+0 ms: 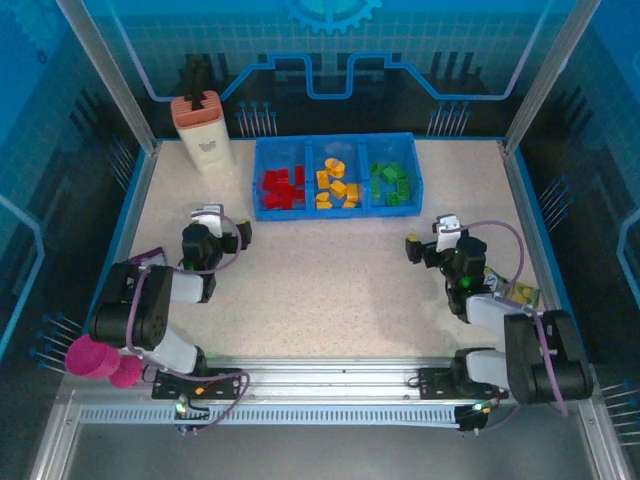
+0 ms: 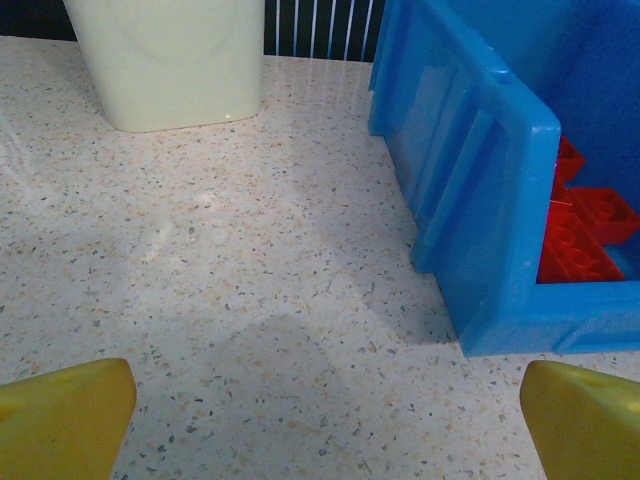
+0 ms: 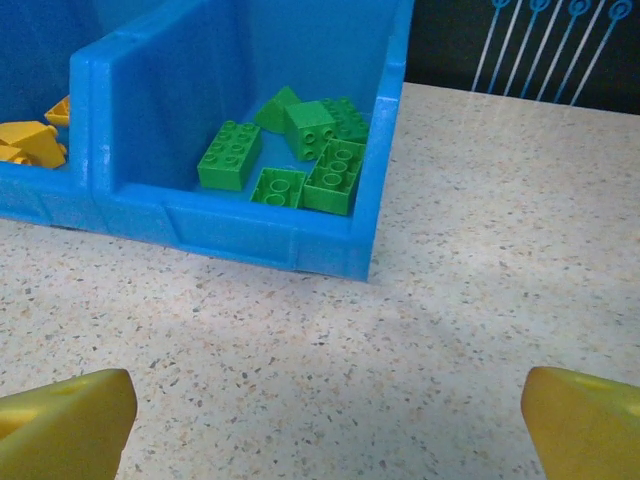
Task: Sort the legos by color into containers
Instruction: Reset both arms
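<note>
The low blue tray (image 1: 335,212) stands at the back middle of the table. Its left compartment holds red legos (image 1: 283,188), the middle one orange legos (image 1: 338,185), the right one green legos (image 1: 392,182). My left gripper (image 1: 216,226) hovers in front of the tray's left end, open and holding nothing; in the left wrist view the gripper (image 2: 328,430) faces bare table, with the tray corner (image 2: 470,160) and red legos (image 2: 585,235) to its right. My right gripper (image 1: 438,238) is open near the tray's right end, and in its own view the gripper (image 3: 328,430) faces the green legos (image 3: 300,155).
A beige bottle with an orange cap (image 1: 203,130) stands left of the tray, its base (image 2: 170,60) close ahead of the left gripper. A pink cup (image 1: 92,357) lies by the left arm's base. A yellow-green snack bag (image 1: 522,294) sits at the right edge.
</note>
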Motion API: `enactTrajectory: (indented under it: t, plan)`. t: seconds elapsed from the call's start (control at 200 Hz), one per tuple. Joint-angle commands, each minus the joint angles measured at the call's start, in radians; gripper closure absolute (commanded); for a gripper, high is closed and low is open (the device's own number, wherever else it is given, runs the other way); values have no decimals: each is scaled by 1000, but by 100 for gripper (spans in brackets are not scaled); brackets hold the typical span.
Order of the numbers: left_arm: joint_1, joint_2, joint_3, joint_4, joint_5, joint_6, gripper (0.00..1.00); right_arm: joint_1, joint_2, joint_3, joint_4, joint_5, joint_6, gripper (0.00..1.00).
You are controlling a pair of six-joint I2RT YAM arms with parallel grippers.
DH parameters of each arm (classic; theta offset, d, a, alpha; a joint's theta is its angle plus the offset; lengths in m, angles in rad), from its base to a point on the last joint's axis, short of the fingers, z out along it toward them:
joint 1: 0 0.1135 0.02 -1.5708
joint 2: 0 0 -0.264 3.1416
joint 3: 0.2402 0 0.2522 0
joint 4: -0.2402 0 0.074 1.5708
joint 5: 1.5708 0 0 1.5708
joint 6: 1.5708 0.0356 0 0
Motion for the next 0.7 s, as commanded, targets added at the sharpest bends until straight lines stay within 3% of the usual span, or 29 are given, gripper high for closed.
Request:
enactTrajectory:
  t: [0.0, 0.18, 0.275, 0.695]
  plan:
    - [0, 0, 5, 1, 21, 22, 1, -16, 76, 10, 197, -81, -11, 0]
    - [0, 0, 6, 1, 20, 20, 1, 3, 289, -3, 436, -21, -3, 0]
    - [0, 0, 6, 1, 20, 20, 0, 5, 236, 84, 173, -67, -33, 0]
    - [-3, 0, 6, 0, 15, 26, 0, -16, 255, 130, 125, -46, 5, 0]
